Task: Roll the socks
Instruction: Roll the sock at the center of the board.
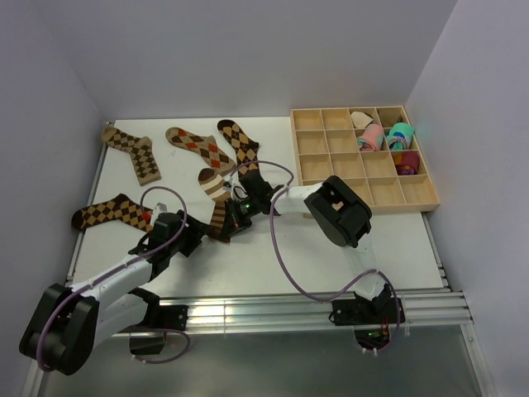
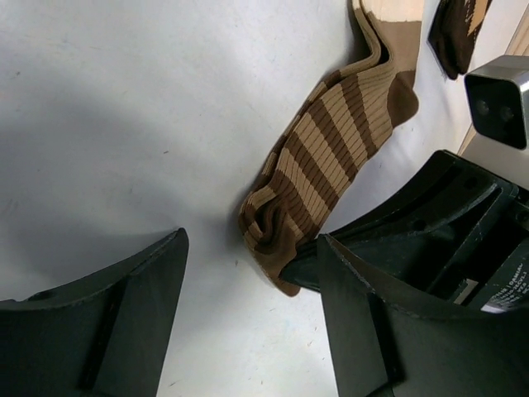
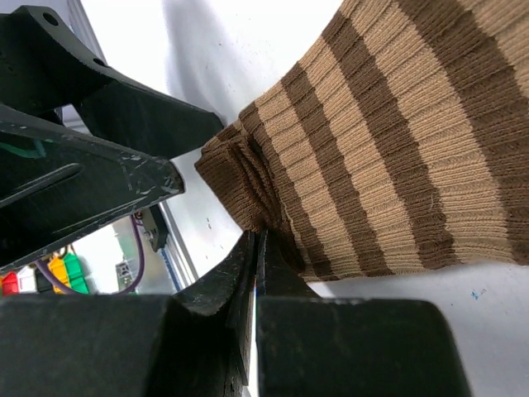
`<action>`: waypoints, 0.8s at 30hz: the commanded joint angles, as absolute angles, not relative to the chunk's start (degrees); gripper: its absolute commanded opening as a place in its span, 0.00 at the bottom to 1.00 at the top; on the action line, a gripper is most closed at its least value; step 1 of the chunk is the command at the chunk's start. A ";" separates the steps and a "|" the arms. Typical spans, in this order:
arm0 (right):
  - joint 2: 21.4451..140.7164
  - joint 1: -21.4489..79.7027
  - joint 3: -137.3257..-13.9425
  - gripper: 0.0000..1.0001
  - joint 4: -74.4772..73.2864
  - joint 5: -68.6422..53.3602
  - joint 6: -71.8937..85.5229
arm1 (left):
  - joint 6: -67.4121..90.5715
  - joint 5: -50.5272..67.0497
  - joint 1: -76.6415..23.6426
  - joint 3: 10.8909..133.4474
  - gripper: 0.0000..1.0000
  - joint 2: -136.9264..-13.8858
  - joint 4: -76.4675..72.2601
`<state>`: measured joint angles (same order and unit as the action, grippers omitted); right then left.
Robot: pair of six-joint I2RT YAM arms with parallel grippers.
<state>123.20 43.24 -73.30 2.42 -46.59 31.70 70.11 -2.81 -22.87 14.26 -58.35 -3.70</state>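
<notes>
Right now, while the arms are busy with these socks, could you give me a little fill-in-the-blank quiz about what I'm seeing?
1. The sock pinched by the right gripper is not argyle but ____.
2. The left gripper, beside that sock's folded end, is not shut but ____.
3. The argyle socks lying flat on the table number ____.

Missing words: striped; open; four.
</notes>
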 commanded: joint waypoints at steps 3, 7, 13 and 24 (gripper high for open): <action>125.16 42.72 -75.06 0.00 -0.97 -46.41 32.52 | 69.35 -2.02 -22.68 15.82 0.66 -62.84 -5.36; 125.42 42.45 -76.11 0.00 -2.28 -45.53 31.91 | 70.05 -1.14 -22.76 15.91 0.60 -65.74 -6.06; 125.16 42.45 -76.64 0.00 -3.25 -43.86 30.94 | 70.49 -0.53 -22.76 17.57 0.37 -69.43 -5.45; 120.69 44.38 -74.19 0.08 -3.52 -35.78 24.09 | 67.68 -0.53 -22.68 25.39 0.00 -74.70 5.52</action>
<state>123.42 43.33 -75.70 -2.31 -44.42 29.23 70.13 -0.36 -22.81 22.81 -72.64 -1.52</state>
